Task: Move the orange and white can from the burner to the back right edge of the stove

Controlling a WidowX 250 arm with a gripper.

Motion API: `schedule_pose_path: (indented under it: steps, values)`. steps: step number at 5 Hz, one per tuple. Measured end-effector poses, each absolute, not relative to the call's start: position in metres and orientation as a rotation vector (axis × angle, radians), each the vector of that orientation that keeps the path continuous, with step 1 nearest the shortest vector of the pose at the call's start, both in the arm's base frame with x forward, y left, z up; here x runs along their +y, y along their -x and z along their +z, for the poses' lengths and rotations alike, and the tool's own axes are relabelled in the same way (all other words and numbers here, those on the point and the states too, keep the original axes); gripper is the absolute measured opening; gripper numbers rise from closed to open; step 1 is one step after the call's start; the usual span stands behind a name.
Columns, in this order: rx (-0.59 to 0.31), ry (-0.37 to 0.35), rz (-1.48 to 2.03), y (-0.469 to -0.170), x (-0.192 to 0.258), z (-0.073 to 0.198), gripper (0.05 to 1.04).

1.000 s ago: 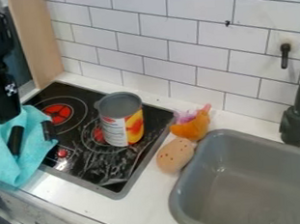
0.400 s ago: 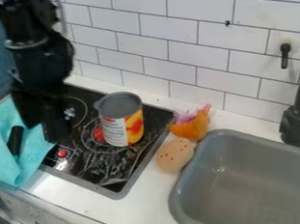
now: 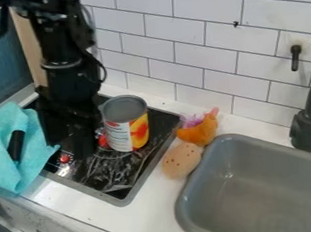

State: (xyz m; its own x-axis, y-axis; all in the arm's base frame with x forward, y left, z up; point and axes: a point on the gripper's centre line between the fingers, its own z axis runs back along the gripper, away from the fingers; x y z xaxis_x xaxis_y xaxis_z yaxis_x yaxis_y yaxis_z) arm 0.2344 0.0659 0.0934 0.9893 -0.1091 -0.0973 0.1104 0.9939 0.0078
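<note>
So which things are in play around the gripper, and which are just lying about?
Around the gripper:
- gripper, hanging over the cooktop
- opened can, upright on the cooktop
- turquoise cloth, black piece on it

Lying about:
- orange toy
- speckled tan item, by the sink

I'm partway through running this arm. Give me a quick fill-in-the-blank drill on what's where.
In the view, the hand is to the ____ of the can.
The can stands ____, not on its side, on the stove.
The orange toy lies ____ from the camera than the speckled tan toy.
The black faucet stands beside the grey ____.

Missing words: left; upright; farther; sink.
</note>
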Motion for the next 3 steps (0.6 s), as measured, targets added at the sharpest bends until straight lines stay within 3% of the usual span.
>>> schedule_pose_path:
  steps: [3]
  values:
    - [0.051, 0.006, -0.046, -0.287, 0.067, 0.078, 1.000]
